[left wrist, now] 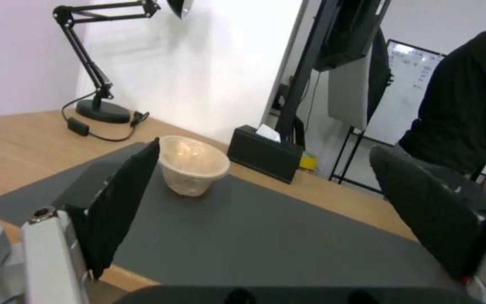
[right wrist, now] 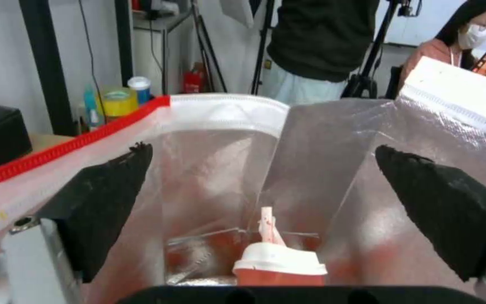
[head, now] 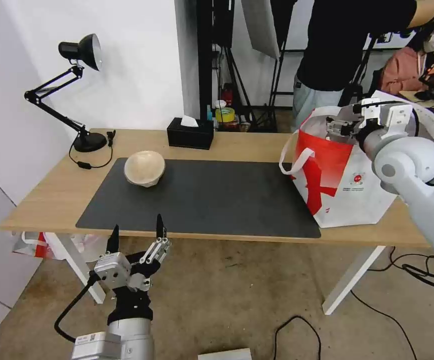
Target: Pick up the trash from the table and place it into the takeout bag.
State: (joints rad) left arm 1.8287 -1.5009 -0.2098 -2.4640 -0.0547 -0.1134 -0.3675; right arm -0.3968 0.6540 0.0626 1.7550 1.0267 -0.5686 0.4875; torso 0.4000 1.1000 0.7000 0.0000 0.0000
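Studio-like lab, light stands (head: 277,75), whiteboard (left wrist: 409,90), floor cables (head: 417,272)

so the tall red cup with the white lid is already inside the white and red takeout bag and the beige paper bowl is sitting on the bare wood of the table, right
Not quite. The tall red cup with white lid is inside the white and red takeout bag, but the head view shows the beige paper bowl sitting on the dark grey mat, not on the bare wood.

We are counting one beige paper bowl (head: 144,168) lying on one dark grey mat (head: 217,200) on one table (head: 42,195), one red cup (right wrist: 279,266) with one straw inside one takeout bag (head: 347,185), one black tissue box (head: 190,133) and one desk lamp (head: 79,90).
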